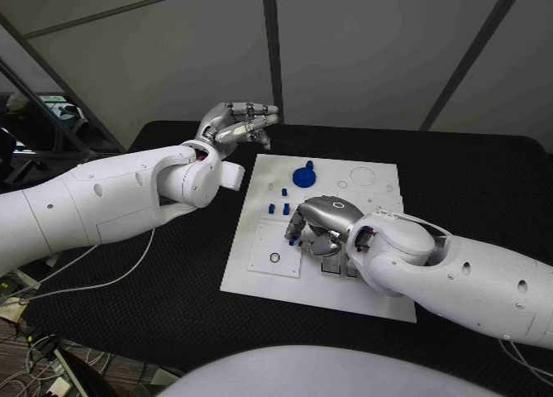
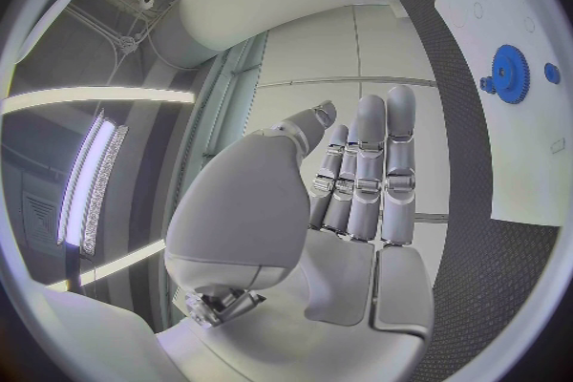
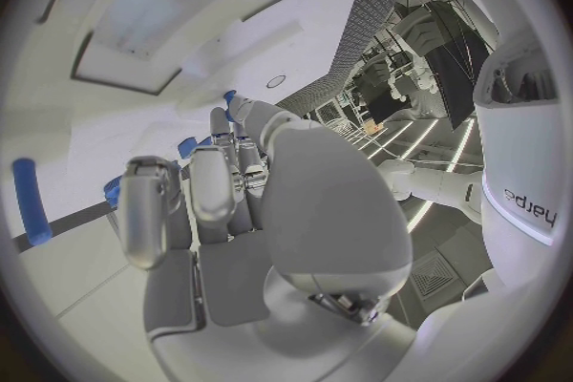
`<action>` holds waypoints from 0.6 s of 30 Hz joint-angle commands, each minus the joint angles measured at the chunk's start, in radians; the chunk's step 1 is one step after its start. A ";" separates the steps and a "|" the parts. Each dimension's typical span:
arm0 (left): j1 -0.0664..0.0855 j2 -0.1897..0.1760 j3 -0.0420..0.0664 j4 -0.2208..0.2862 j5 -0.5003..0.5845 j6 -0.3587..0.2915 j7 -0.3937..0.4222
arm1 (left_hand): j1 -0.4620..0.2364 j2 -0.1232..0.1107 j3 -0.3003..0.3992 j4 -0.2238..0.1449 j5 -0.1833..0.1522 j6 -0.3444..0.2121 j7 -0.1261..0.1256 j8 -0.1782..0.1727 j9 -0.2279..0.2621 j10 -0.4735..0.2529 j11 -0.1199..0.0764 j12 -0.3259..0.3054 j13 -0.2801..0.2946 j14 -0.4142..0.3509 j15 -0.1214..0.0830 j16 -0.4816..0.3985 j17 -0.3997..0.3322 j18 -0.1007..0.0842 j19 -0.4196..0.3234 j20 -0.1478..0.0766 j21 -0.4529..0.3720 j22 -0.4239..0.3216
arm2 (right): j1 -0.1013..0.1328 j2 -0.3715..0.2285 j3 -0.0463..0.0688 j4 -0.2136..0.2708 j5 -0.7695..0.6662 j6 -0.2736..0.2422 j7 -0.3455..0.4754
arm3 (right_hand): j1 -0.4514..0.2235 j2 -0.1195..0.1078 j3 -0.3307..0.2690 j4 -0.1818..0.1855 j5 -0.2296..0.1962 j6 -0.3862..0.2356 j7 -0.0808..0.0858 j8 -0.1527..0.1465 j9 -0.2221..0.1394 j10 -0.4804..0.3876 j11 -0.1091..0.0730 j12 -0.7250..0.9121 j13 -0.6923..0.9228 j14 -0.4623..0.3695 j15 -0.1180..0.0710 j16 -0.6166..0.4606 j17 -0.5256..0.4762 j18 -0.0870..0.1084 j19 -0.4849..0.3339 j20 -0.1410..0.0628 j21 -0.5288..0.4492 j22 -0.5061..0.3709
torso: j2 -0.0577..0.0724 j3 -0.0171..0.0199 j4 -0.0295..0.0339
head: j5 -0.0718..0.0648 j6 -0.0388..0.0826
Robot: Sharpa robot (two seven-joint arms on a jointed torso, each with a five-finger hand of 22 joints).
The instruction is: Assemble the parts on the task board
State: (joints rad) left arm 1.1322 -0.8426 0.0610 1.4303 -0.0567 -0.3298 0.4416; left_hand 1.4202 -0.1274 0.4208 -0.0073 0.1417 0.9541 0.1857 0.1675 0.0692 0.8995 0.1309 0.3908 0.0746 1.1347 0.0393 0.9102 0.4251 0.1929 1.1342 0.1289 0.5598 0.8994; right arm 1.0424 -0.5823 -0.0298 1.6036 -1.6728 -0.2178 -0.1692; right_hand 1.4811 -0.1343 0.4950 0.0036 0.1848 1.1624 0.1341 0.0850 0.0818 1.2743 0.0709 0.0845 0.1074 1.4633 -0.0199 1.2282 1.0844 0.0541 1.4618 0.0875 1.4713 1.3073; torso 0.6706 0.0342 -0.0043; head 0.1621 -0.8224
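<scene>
A black tabletop [image 1: 467, 182] carries the white task board [image 1: 259, 273] at its centre, long side running twelve to six o'clock.

Glossy white arm shells with small dark screw holes end in a silver, segmented left robot hand [image 1: 235, 122] and right robot hand [image 1: 321, 222].

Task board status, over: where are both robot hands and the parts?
Left robot hand raised off the task board, fingers extended, holding nothing. Right robot hand down among small blue parts; grasp unclear. Blue gear stands untouched.
</scene>
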 commanded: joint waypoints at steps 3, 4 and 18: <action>0.002 0.002 0.001 0.000 0.002 0.011 0.000 | 0.001 0.004 -0.002 -0.005 -0.006 -0.002 0.005 0.006 -0.001 -0.009 -0.001 0.006 -0.002 -0.005 0.000 0.003 -0.001 -0.011 -0.009 0.001 -0.006 0.000 | 0.000 0.004 0.000 -0.002 -0.019 0.026 -0.010 | -0.005 0.004 0.002 -0.002 0.005 -0.001 0.007 -0.006 -0.001 0.012 -0.006 0.003 0.001 0.031 0.003 -0.001 -0.003 -0.015 -0.001 0.003 0.002 0.116 | 0.000 0.0001 -0.0007 | 0.001 -0.001; 0.002 0.003 0.001 -0.001 0.002 0.011 0.000 | 0.001 0.004 -0.002 -0.005 -0.006 -0.002 0.005 0.006 -0.001 -0.009 -0.001 0.006 -0.002 -0.005 0.000 0.003 -0.001 -0.011 -0.009 0.001 -0.006 0.000 | 0.000 0.004 0.000 -0.003 -0.020 0.027 -0.011 | -0.007 0.004 0.002 -0.002 0.004 -0.002 0.007 -0.007 -0.001 0.011 -0.006 0.002 0.001 0.030 0.004 -0.001 -0.004 -0.015 -0.003 0.004 0.001 0.115 | -0.001 -0.0001 -0.0006 | 0.000 -0.002; 0.002 0.005 0.001 -0.004 0.002 0.015 -0.003 | 0.001 0.004 -0.002 -0.005 -0.006 -0.002 0.005 0.006 -0.001 -0.009 -0.001 0.006 -0.002 -0.005 0.000 0.003 -0.001 -0.011 -0.009 0.001 -0.006 0.000 | -0.001 0.008 -0.002 -0.010 -0.021 -0.004 0.012 | -0.094 -0.051 -0.035 0.022 0.022 -0.143 0.024 -0.021 -0.015 -0.138 0.027 -0.018 -0.037 -0.009 0.031 -0.102 -0.139 0.020 -0.111 0.029 -0.096 -0.018 | -0.001 0.0003 -0.0010 | 0.001 -0.003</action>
State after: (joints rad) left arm 1.1322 -0.8388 0.0610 1.4270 -0.0565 -0.3274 0.4383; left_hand 1.4201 -0.1274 0.4208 -0.0073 0.1418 0.9541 0.1857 0.1676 0.0692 0.8995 0.1309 0.3908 0.0747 1.1347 0.0393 0.9101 0.4253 0.1930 1.1342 0.1289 0.5598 0.8994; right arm 1.0406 -0.5742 -0.0318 1.5915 -1.6865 -0.2086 -0.1697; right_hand 1.3959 -0.1852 0.4648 0.0253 0.2030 1.0254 0.1580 0.0618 0.0657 1.1429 0.0982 0.0641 0.0718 1.4579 0.0108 1.1315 0.9470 0.0541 1.3560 0.1175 1.3793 1.2905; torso 0.6703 0.0339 -0.0048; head 0.1621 -0.8256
